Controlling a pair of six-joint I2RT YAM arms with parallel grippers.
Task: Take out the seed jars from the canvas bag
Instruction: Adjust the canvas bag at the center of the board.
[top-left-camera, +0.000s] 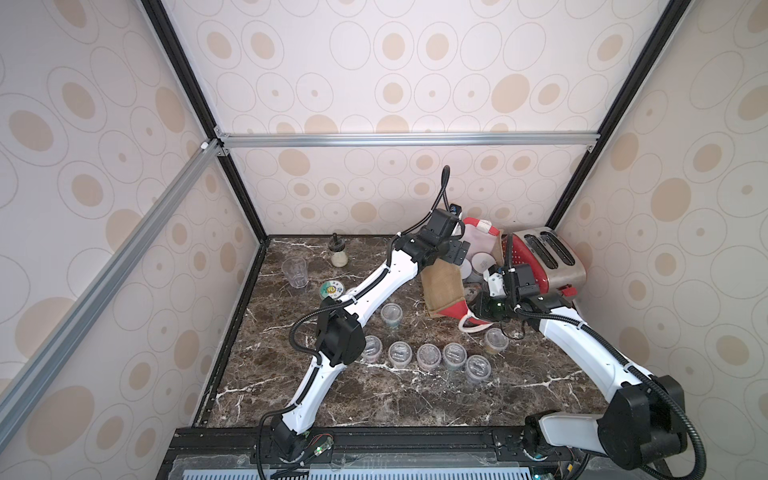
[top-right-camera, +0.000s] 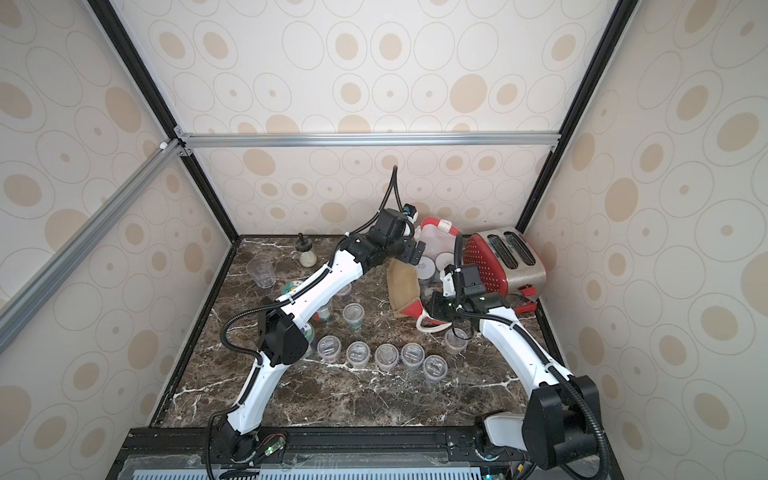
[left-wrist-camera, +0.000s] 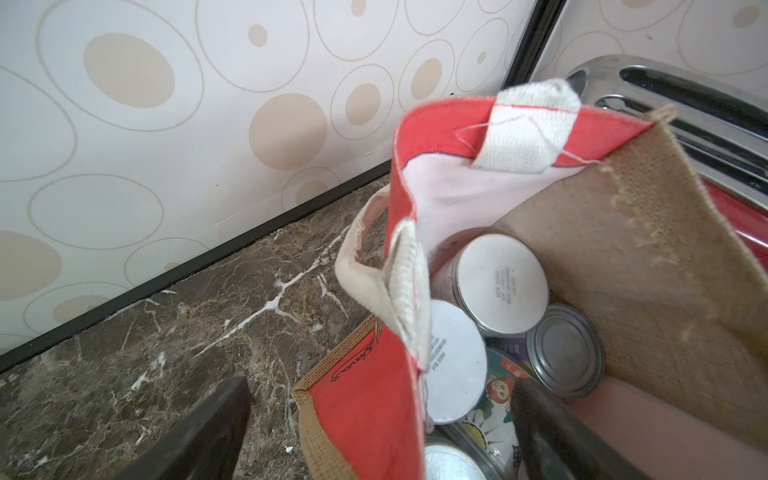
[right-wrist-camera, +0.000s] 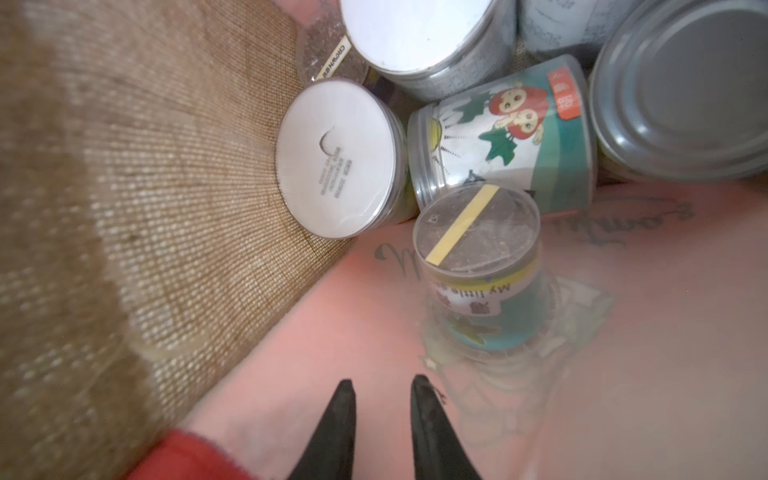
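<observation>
1. Lying tipped beside the toaster (top-left-camera: 548, 257), the canvas bag (top-left-camera: 442, 286) holds several seed jars (left-wrist-camera: 503, 282).
2. The left tool (left-wrist-camera: 380, 386) straddles its wall, spread; the right tool (right-wrist-camera: 382, 380) sits inside, partly open, empty.
3. Roughly ten unloaded jars (top-left-camera: 429, 355) stand on the bench (top-left-camera: 374, 399).

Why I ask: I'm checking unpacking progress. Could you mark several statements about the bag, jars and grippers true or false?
1. The canvas bag holds seed jars. True.
2. The right gripper grips a jar. False: it is partly open and empty, inside the bag's mouth.
3. The left gripper is open astride the bag's red side panel. True.
4. No jar stands outside the bag. False: clear-lidded jars stand in a row on the marble table.
</observation>
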